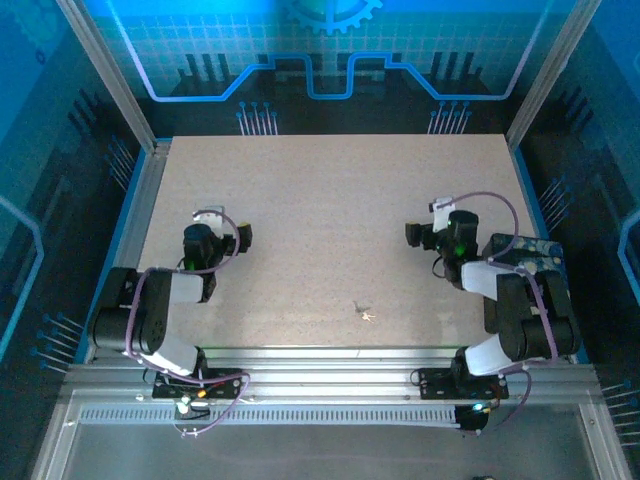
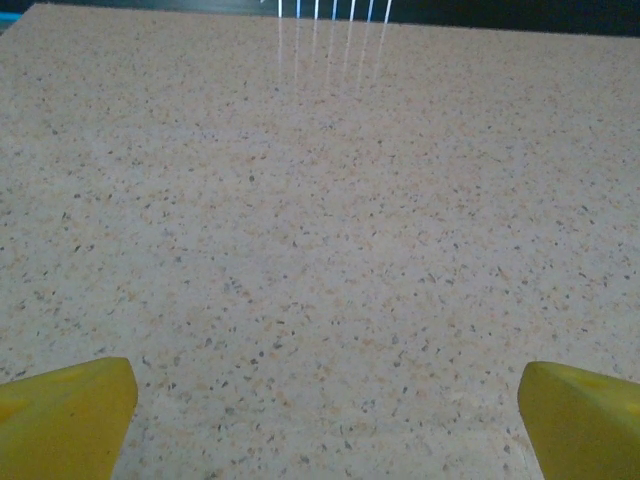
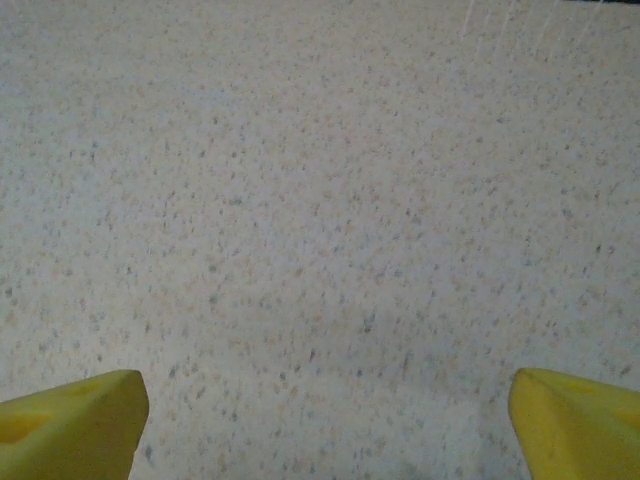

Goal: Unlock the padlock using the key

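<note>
The key [image 1: 365,314] is a tiny pale metal piece lying flat on the speckled table [image 1: 330,200], near the front edge and between the two arms. It is well apart from both grippers. The padlock is out of view. My left gripper [image 1: 218,227] hovers over the left part of the table, open, its yellow fingertips [image 2: 70,415] spread wide over bare tabletop [image 2: 320,250]. My right gripper [image 1: 440,222] stands over the right part, also open, with yellow fingertips [image 3: 75,425] wide apart and nothing between them.
A dark box with a swirly blue lid [image 1: 522,250] sits at the table's right edge, partly under the right arm. Metal rails [image 1: 330,360] run along the near edge, and blue panels wall in the back and sides.
</note>
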